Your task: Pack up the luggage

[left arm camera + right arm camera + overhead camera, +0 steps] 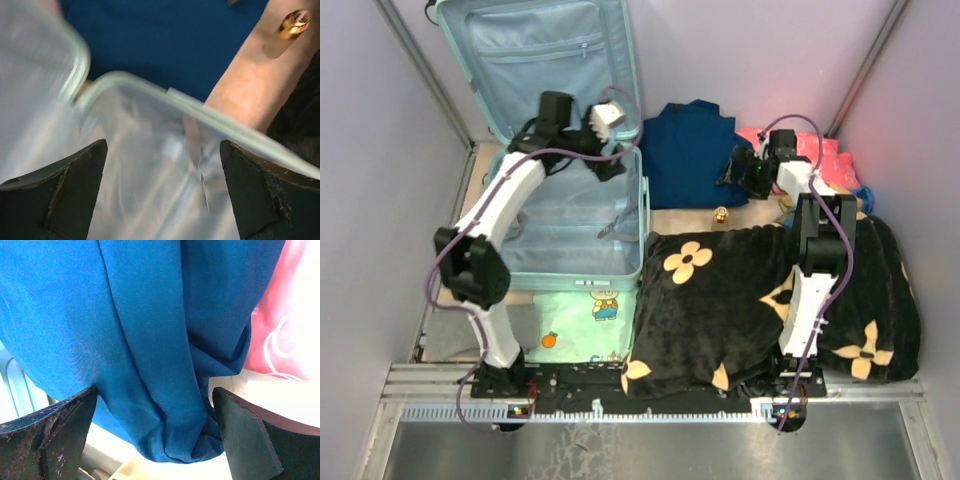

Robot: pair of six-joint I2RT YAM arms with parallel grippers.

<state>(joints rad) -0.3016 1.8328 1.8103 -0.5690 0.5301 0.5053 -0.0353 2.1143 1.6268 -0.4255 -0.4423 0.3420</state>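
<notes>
Grey-walled counter (670, 220): left jaws gape empty over the open luggage (520, 70); right jaws, equally wide, hover at the blue garment (685, 150) beside it, likely next in.

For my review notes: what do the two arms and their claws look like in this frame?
The left arm and right arm both have white tubular links between chunky black joints, each with a purplish cable looped alongside. The left claw and right claw have broad, dark, wedge-shaped fingers; the right's show scuffed, chipped paint.
</notes>
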